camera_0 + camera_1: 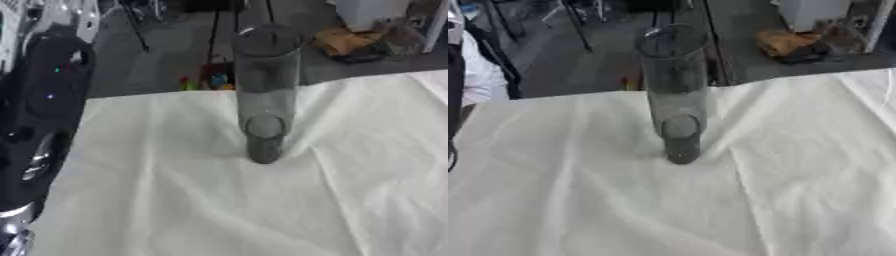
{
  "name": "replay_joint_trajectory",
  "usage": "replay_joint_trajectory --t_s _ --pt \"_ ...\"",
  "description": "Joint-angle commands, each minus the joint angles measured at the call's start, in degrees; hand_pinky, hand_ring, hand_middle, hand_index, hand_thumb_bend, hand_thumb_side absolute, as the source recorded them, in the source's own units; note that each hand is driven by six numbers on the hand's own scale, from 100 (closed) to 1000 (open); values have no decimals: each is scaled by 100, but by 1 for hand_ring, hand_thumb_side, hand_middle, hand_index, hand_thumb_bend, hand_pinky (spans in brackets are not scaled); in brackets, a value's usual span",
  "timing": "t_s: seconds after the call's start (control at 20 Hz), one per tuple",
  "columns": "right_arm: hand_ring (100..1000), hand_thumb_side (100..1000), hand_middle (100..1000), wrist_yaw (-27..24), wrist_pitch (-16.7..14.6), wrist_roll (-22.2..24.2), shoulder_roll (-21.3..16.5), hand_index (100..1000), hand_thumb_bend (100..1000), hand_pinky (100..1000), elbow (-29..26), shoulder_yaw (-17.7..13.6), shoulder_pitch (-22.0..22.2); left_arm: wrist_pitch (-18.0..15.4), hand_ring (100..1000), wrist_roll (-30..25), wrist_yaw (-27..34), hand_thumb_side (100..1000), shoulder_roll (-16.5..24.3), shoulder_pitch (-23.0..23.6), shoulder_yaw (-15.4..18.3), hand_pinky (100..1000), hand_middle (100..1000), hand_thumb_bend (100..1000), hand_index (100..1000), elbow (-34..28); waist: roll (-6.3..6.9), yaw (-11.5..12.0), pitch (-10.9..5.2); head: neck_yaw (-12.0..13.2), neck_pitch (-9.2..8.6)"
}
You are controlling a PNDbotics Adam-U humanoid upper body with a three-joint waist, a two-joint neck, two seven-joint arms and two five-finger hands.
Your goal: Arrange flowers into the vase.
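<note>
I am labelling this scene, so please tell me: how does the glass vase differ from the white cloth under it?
The vase is clear and greyish; the cloth is white and opaque. The vase stands upright; the cloth lies spread out. The vase looks smooth; the cloth is creased. What they share is contact: the vase rests directly on the cloth.

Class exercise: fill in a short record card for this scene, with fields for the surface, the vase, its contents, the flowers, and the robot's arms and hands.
Surface: table under a creased white cloth
Vase: tall clear glass cylinder, upright, near the middle of the cloth
Vase contents: no stems visible inside
Flowers: none in view on the cloth
Left arm: black and silver arm along the left edge of the left eye view; hand not visible
Right arm and hand: not in view
Task state: arranging not yet begun
</note>
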Motion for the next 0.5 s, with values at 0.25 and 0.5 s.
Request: replay_joint_trajectory --t_s 0.25,0.5 --pt "858 965 591 -51 -10 58 -23 918 100 850 -93 14 -69 54 100 173 -363 571 17 -40 -73 100 100 290 100 -39 -25 -25 -63 26 -76" --pt "858 963 590 -51 -17 53 -14 919 100 850 -93 3 -77 100 100 85 -514 589 31 81 -176 100 100 246 100 54 -25 -45 -44 11 -174"
